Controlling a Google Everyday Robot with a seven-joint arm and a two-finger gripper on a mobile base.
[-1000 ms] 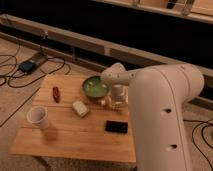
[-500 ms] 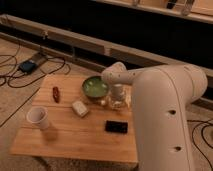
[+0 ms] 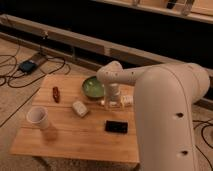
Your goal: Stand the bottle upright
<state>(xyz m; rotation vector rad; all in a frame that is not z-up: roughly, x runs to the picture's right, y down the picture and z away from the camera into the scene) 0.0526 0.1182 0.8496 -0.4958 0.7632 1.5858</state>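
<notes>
The bottle (image 3: 127, 100) is a small whitish shape lying on the wooden table (image 3: 75, 135), just right of the green bowl (image 3: 93, 87). My gripper (image 3: 113, 103) hangs from the bulky white arm (image 3: 165, 115) and ends a little above the tabletop right beside the bottle's left end. Whether it touches the bottle does not show. The arm covers the table's right side.
A cream block (image 3: 79, 108) lies left of the gripper and a flat black object (image 3: 116, 127) in front of it. A white paper cup (image 3: 39, 118) stands at the front left, a small red object (image 3: 56, 93) at the far left. Cables run over the floor behind.
The gripper has shifted slightly above the tabletop beside the bottle. Everything else on the table has stayed put.
</notes>
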